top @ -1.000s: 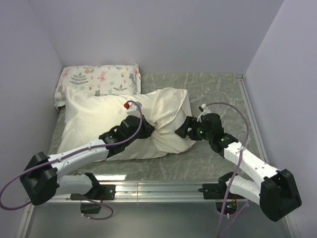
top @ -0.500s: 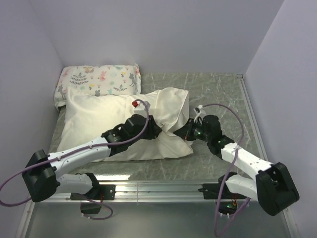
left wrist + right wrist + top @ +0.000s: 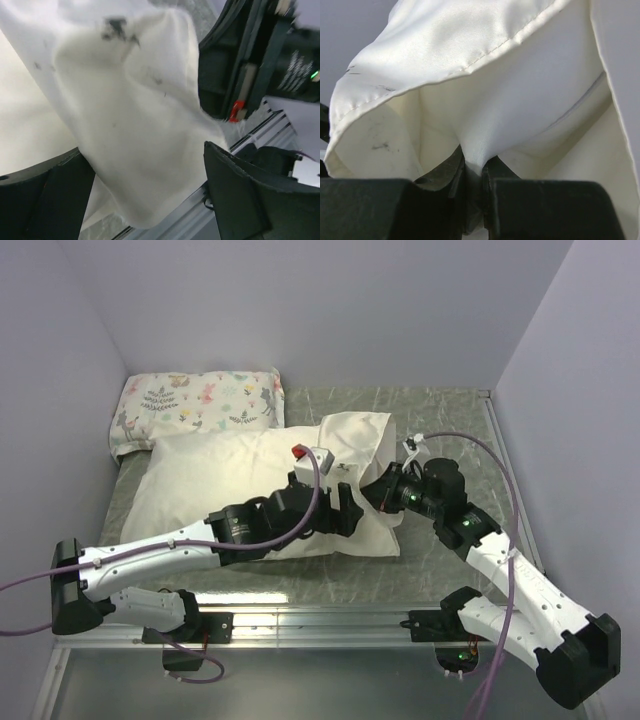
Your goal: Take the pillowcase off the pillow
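The cream pillowcase [image 3: 215, 475] lies across the table with the pillow inside it. Its open hemmed mouth [image 3: 470, 60] faces right. My right gripper [image 3: 380, 492] is at that mouth. In the right wrist view, this gripper [image 3: 474, 165] is shut on a pinch of the whiter pillow [image 3: 520, 110] just inside the hem. My left gripper [image 3: 347, 512] sits right beside it on the near side of the case end. Seen from the left wrist, it [image 3: 145, 150] is open wide, with loose pillowcase fabric [image 3: 130, 115] sagging between the spread fingers [image 3: 240, 200] but not clamped.
A small floral animal-print pillow [image 3: 195, 405] lies at the back left against the wall. Lilac walls close in the left, back and right sides. A metal rail [image 3: 320, 620] runs along the near edge of the marbled table [image 3: 440, 420].
My left gripper has opened, let go of the case fabric and moved right. My right gripper has shut on the pillow. The case's right end has shifted right and up.
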Robot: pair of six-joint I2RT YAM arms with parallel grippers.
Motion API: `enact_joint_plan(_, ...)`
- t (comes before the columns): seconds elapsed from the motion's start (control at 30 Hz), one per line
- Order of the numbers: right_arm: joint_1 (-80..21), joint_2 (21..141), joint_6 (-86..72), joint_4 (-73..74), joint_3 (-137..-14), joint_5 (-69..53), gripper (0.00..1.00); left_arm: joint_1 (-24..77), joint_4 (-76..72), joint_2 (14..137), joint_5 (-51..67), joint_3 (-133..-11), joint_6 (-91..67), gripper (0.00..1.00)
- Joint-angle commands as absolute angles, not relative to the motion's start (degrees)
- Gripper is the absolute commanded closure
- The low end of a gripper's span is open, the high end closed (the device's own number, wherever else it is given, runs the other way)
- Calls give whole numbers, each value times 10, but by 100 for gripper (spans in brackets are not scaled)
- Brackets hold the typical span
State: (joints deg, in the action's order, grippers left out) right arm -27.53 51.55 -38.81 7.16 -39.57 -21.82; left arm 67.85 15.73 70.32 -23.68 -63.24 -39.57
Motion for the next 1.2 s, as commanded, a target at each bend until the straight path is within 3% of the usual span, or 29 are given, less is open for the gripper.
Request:
enact_joint_plan(0.0,-277,500,-389,70,-476,-190,100,714,225,691,-316,-633,-430,10)
enact_joint_plan(0.2,-278,513,-381,105,-532,-176,100,739,206,658,-323,-558,-478,13)
enact_joint_plan(0.27,-278,517,-381,108,-543,-180,100,739,215,657,-336,-554,-496,22)
enact_joint_plan(0.3,-278,516,-381,112,-547,-180,100,739,234,657,-345,-555,-501,28)
enact_joint_plan(0.37,-277,514,-374,120,-562,-170,100,739,246,650,-372,-551,-517,57)
enact_joint_plan(0.4,-274,514,-371,137,-568,-163,100,739,255,643,-380,-548,-522,77)
enact_joint_plan(0.5,-262,516,-356,161,-592,-152,100,735,273,635,-402,-527,-547,99)
enact_joint_plan(0.7,-201,526,-350,184,-628,-191,100,711,295,611,-384,-437,-619,99)
enact_joint_plan(0.93,-132,528,-379,177,-659,-248,100,696,213,612,-320,-286,-699,99)
enact_joint_plan(1.07,-156,516,-383,167,-647,-249,100,702,163,640,-293,-295,-677,100)
enact_joint_plan(1.17,-209,504,-381,157,-614,-230,100,712,163,662,-308,-355,-642,89)
